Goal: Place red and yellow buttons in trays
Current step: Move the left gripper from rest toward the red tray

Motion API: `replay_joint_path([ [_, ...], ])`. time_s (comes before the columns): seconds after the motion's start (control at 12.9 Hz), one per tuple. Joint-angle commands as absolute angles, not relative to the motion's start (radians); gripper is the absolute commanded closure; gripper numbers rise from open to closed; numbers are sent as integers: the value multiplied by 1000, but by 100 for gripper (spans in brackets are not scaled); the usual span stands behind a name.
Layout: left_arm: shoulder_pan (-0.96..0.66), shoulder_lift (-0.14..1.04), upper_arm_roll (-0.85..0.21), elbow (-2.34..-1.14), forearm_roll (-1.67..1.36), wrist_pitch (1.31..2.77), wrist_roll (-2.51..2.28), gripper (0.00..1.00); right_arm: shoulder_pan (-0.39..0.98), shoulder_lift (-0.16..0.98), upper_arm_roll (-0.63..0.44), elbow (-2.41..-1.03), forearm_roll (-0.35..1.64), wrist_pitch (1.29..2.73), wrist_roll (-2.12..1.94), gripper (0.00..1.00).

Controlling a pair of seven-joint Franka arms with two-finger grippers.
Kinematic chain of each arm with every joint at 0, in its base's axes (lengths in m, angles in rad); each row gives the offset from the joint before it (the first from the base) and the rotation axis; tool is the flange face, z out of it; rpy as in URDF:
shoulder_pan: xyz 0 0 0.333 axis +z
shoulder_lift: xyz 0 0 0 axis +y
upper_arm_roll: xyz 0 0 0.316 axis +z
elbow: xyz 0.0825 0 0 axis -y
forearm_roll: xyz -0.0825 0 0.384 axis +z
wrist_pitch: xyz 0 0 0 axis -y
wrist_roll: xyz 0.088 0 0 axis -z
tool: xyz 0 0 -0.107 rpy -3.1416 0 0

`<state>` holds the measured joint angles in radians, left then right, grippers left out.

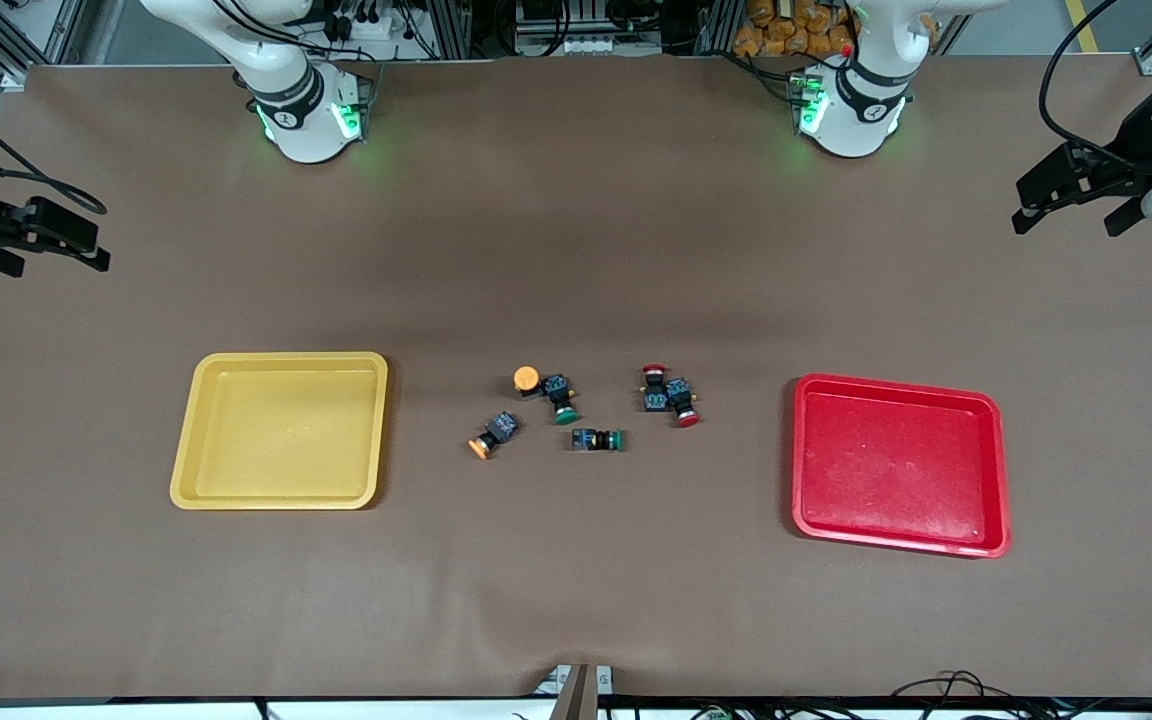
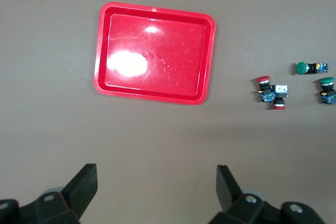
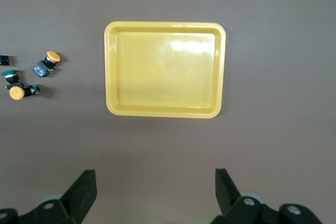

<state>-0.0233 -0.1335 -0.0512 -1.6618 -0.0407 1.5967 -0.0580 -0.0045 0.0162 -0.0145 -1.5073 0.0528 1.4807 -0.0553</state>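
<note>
Six buttons lie bunched on the worktop (image 1: 576, 600) between the yellow tray (image 1: 279, 499) and the red tray (image 1: 901, 540). Two green buttons (image 1: 596, 439) sit among the red buttons (image 1: 671, 396) and yellow buttons (image 1: 526, 380). Left gripper (image 1: 1076, 208) and right gripper (image 1: 61, 240) wait at the ends, fingers open.

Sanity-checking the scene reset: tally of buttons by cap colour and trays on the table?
Red-capped buttons: 2
Orange-yellow-capped buttons: 2
Green-capped buttons: 2
Trays: 2, yellow tray and red tray, both with nothing in them
Total: 8
</note>
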Motion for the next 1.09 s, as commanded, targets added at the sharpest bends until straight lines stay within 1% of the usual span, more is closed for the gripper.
replay_joint_path([
  [0.0,-17,-123,-55,-1637,-28,1585,-19,0,52,1,-17,-1459,-82,1417,-64,0],
  [0.08,-20,-120,-55,-1635,-25,1585,-20,0,49,5,-18,-1448,-74,1410,-74,0],
  [0.31,-23,-57,-57,-1635,-29,1586,18,0,43,5,-21,-1454,-71,1410,-104,0],
  [0.47,-34,7,-64,-1635,-31,1594,15,0,43,3,-23,-1454,-63,1410,-103,0],
  [0.7,-40,125,-78,-1634,-57,1658,6,0,43,5,-25,-1454,-42,1411,-104,0],
  [0.85,-51,179,-100,-1634,-61,1681,5,0,43,5,-25,-1454,-40,1413,-103,0],
  [1.01,-78,228,-100,-1634,-61,1716,-8,0,40,6,-23,-1454,-20,1417,-103,0],
])
